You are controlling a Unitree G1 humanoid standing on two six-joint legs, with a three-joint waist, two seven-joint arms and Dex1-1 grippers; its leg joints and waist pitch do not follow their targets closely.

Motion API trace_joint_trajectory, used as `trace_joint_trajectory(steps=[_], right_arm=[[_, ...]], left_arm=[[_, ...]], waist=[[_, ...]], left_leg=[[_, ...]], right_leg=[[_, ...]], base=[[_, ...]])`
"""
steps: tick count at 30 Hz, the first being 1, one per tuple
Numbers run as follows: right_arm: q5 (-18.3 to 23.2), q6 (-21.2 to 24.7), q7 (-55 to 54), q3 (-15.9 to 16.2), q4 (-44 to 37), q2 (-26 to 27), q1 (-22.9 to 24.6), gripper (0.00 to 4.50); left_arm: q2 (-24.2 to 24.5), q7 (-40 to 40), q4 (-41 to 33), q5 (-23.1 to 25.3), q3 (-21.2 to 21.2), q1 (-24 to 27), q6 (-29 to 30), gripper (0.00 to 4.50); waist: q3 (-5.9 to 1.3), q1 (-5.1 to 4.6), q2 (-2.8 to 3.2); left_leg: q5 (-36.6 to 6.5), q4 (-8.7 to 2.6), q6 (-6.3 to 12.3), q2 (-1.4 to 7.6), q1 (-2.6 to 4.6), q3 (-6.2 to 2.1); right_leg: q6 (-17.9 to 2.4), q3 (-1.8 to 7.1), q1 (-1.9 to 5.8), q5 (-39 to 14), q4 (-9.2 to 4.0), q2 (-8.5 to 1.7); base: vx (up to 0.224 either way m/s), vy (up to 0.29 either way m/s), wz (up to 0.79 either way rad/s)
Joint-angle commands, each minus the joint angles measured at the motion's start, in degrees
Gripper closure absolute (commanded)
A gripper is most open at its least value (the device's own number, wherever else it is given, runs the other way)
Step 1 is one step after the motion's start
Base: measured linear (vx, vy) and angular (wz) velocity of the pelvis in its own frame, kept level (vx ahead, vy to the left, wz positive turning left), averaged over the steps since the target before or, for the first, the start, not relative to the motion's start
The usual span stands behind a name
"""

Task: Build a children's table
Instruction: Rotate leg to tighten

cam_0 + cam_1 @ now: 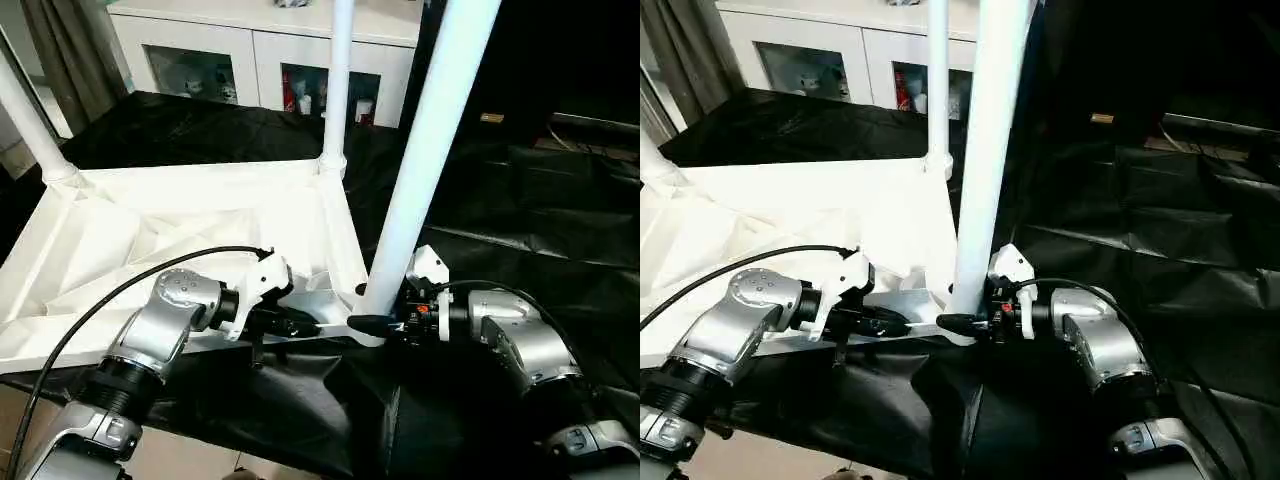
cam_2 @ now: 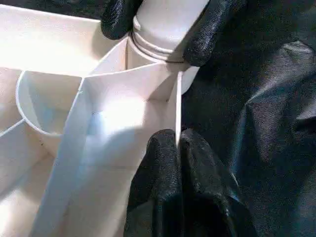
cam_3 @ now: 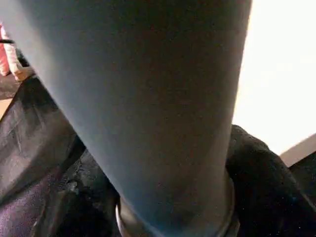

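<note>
Black-draped work table [image 1: 520,200], white cabinet [image 1: 260,50] behind it. Tabletop [image 1: 170,230] lies upside down at the work table's near edge, ribs up, two legs already standing in its far corners. Right gripper [image 1: 378,322] is clamped round the base of a third leg [image 1: 430,130], which rises nearly upright with a slight lean, at the near right corner socket. Left gripper [image 2: 175,148] pinches the tabletop rim just beside that socket, bracing it. Judgement: leg axis must line up with the socket before it's driven home; right arm does that.
</note>
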Motion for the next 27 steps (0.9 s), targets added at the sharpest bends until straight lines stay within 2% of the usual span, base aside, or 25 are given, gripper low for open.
trace_joint_trajectory(steps=[1, 2, 3, 5, 6, 7, 8, 9, 10, 11, 13, 14, 17, 19, 23, 27], right_arm=[[-0.35, 0.76, -2.39, 1.43, 0.67, 1.73, 1.04, 1.87], [-2.42, -0.15, -10.04, 0.41, 3.05, 3.98, 0.77, 1.88], [-3.23, -0.52, -13.05, 0.02, 4.01, 4.84, 0.63, 1.88], [-4.12, -0.37, -17.47, -0.63, 5.36, 6.28, 0.44, 1.88], [-4.67, 0.04, -21.98, -1.4, 6.56, 7.99, 0.23, 1.88], [-4.67, 0.04, -21.98, -1.4, 6.56, 7.99, 0.23, 1.88], [-4.8, 0.95, -26.59, -2.4, 7.64, 10.0, -0.12, 1.88], [-4.77, 1.54, -29.74, -3.14, 8.36, 11.49, -0.47, 1.88], [-4.7, 2.49, -35.4, -4.47, 9.5, 14.48, -1.28, 1.88], [-4.91, 2.41, -36.95, -4.53, 9.82, 15.53, -1.59, 1.88], [-5.52, 1.57, -38.1, -3.81, 10.19, 17.09, -2.03, 1.88], [-5.75, 1.23, -38.24, -3.5, 10.26, 17.49, -2.09, 1.88], [-6.54, -1.44, -39.17, -2.46, 11.47, 18.71, -2.9, 1.88], [-4.99, -1.46, -37.95, -3.21, 11.56, 19.1, -3.19, 1.32], [-3.67, -0.82, -32.45, -3.13, 9.45, 17.45, -2.75, 0.99], [-3.21, -1.48, -26.06, -1.85, 7.54, 13.31, -2.09, 0.64]], left_arm=[[-1.98, 3.66, 0.7, -1.03, 0.63, -0.85, -0.55, 4.5], [-3.99, 8.91, 3.51, 0.35, 1.55, -2.35, -0.87, 4.5], [-4.78, 10.93, 4.63, 0.86, 1.88, -2.95, -0.96, 4.5], [-6.21, 14.37, 6.49, 1.69, 2.38, -3.99, -1.53, 4.5], [-7.88, 18.23, 8.26, 2.51, 2.84, -5.15, -1.77, 4.5], [-7.88, 18.23, 8.26, 2.51, 2.84, -5.15, -1.77, 4.5], [-9.74, 22.01, 9.78, 3.15, 3.27, -6.28, -1.52, 4.5], [-11.11, 24.56, 10.68, 3.44, 3.62, -7.0, -1.23, 4.5], [-13.89, 29.01, 11.96, 3.57, 4.42, -8.17, -0.62, 4.5], [-14.85, 30.06, 12.11, 3.58, 4.49, -8.45, -0.5, 4.5], [-16.05, 31.02, 12.17, 3.8, 4.21, -8.69, -0.72, 4.5], [-16.29, 31.08, 12.1, 3.83, 4.1, -8.64, -0.81, 4.5], [-16.92, 30.58, 12.27, 3.92, 3.58, -8.59, -1.53, 4.5], [-16.59, 28.87, 11.55, 3.69, 3.09, -8.17, -1.84, 4.5], [-14.81, 22.75, 9.18, 2.64, 1.82, -6.36, -2.88, 4.5], [-11.92, 16.08, 6.7, 1.83, 0.1, -4.48, -3.83, 4.5]], waist=[[-3.68, 0.06, -0.2], [-3.55, -0.03, -0.07], [-3.37, -0.23, -0.11], [-3.24, -0.48, -0.24], [-3.14, -0.68, -0.3], [-3.07, -0.75, -0.24], [-3.21, -0.81, -0.4], [-3.13, -0.87, -0.59], [-3.08, -0.91, -0.4], [-3.12, -0.93, -0.41], [-3.2, -0.85, -0.56], [-3.26, -0.78, -0.4], [-3.44, -0.67, -0.44], [-3.56, -0.66, -0.4], [-3.62, -0.72, -0.09], [-3.83, -0.88, -0.08]], left_leg=[[-9.19, -3.17, 3.28, 1.05, 0.71, -0.2], [-10.63, -3.31, 2.56, 1.01, 0.78, -0.25], [-11.39, -3.44, 1.97, 0.95, 0.82, -0.21], [-15.77, -3.92, -0.56, 0.86, 1.12, -0.61], [-16.25, -4.01, -1.0, 0.81, 1.12, -0.63], [-17.08, -4.11, -1.23, 0.84, 1.28, -0.65], [-17.48, -4.1, -1.2, 0.76, 1.22, -0.8], [-16.96, -4.12, -1.18, 0.75, 1.14, -0.71], [-17.2, -4.16, -1.49, 0.8, 1.37, -0.75], [-17.59, -4.21, -1.98, 0.77, 1.4, -0.78], [-17.0, -4.2, -1.47, 0.7, 1.1, -0.83], [-16.74, -4.12, -1.02, 0.63, 1.03, -0.8], [-14.87, -3.91, 0.04, 0.53, 0.73, -0.68], [-13.64, -3.81, 0.68, 0.52, 0.61, -0.64], [-13.5, -3.78, 1.14, 0.58, 0.63, -0.62], [-11.56, -3.51, 2.33, 0.56, 0.39, -0.51]], right_leg=[[-15.35, 1.42, 2.68, -2.62, -3.3, -2.03], [-15.1, 1.42, 2.59, -4.61, -3.5, -2.04], [-14.78, 1.48, 2.4, -6.16, -3.77, -2.03], [-12.64, 1.55, 2.53, -14.3, -4.5, -2.37], [-11.7, 1.64, 2.31, -15.74, -4.75, -2.32], [-11.33, 1.65, 2.17, -16.81, -4.89, -2.27], [-10.66, 1.61, 2.4, -18.01, -4.95, -2.37], [-10.41, 1.73, 2.27, -17.86, -5.04, -2.28], [-10.42, 1.75, 1.91, -17.98, -5.05, -2.26], [-10.11, 1.73, 1.95, -18.88, -5.13, -2.33], [-9.6, 1.75, 2.16, -18.08, -5.13, -2.29], [-9.52, 1.8, 2.12, -17.14, -5.12, -2.26], [-9.68, 1.8, 2.31, -14.38, -4.88, -2.22], [-10.03, 1.77, 2.43, -12.65, -4.69, -2.2], [-10.62, 1.7, 2.42, -11.13, -4.56, -2.08], [-11.76, 1.65, 2.78, -6.26, -4.1, -1.98]], base=[[0.0, 0.0, 0.0], [0.0, 0.0, 0.0], [0.0, 0.0, 0.0], [0.0, 0.0, 0.0], [0.0, 0.0, 0.0], [0.0, 0.0, 0.0], [0.0, 0.0, 0.0], [0.0, 0.0, 0.0], [0.0, 0.0, 0.0], [0.0, 0.0, 0.0], [0.0, 0.0, 0.0], [0.0, 0.0, 0.0], [0.0, 0.0, 0.0], [0.0, 0.0, 0.0], [0.0, 0.0, 0.0], [0.0, 0.0, 0.0]])
